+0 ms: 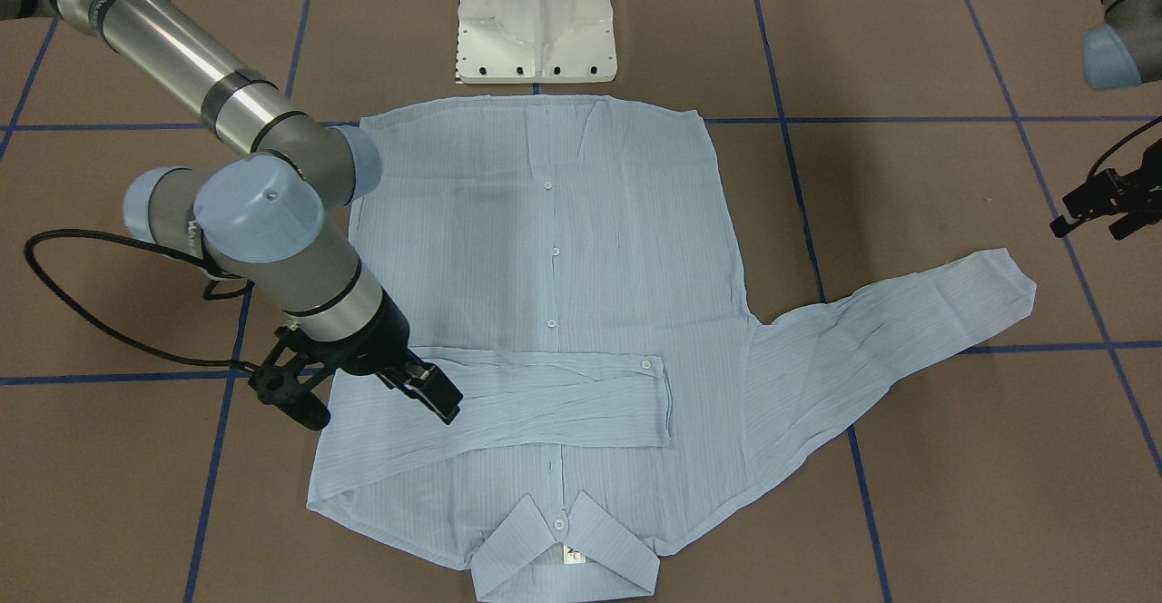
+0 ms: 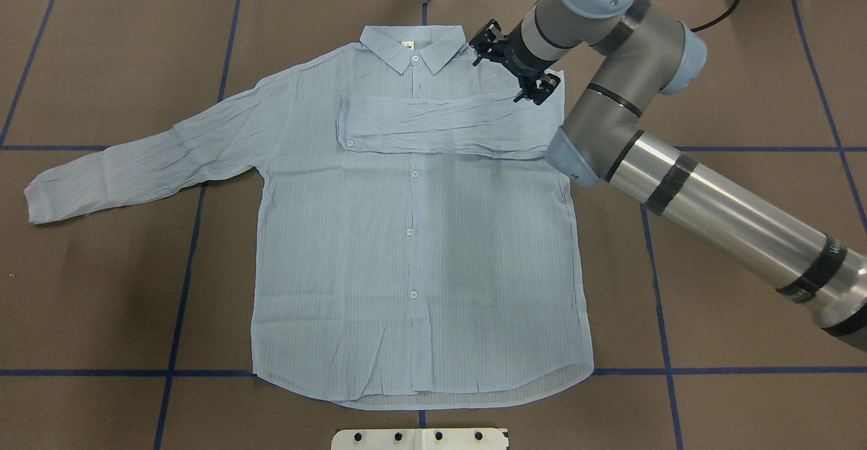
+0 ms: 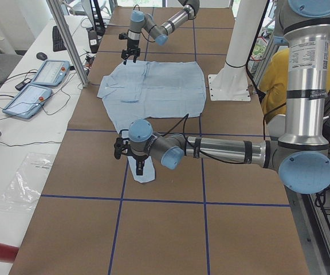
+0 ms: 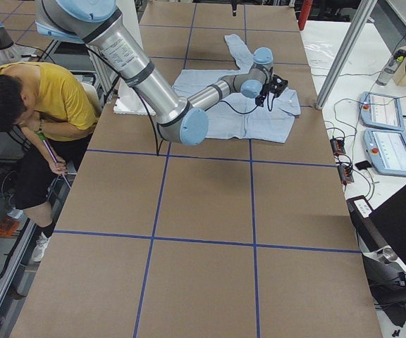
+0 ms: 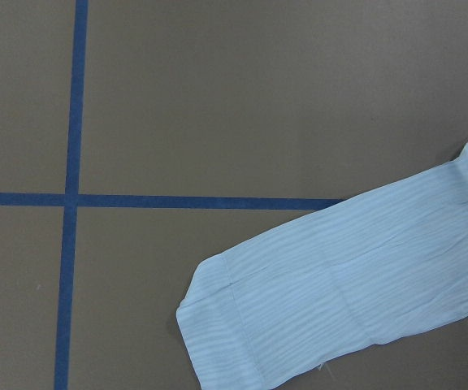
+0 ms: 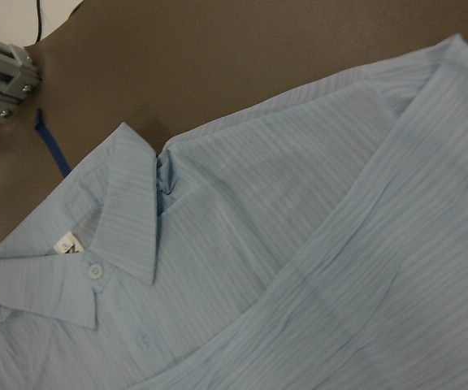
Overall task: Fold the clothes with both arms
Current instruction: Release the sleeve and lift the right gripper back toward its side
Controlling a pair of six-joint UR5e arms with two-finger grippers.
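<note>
While one sleeve crosses it, the shirt lies flat.

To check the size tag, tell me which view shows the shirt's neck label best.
Right wrist view: the neck label lies closest, at the collar, print unreadable. Front-facing shows it small with dark marks; overhead, a speck; side and left wrist views show none.

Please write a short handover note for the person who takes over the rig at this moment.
Right gripper: looks open, empty, over the shirt at its shoulder, beside the collar.
Left gripper: empty, near the cuff of the spread sleeve; open or shut, cannot tell.
The shirt lies flat, buttons up.
Done: folded sleeve lies across the chest.
Left: spread sleeve, then the body.
</note>
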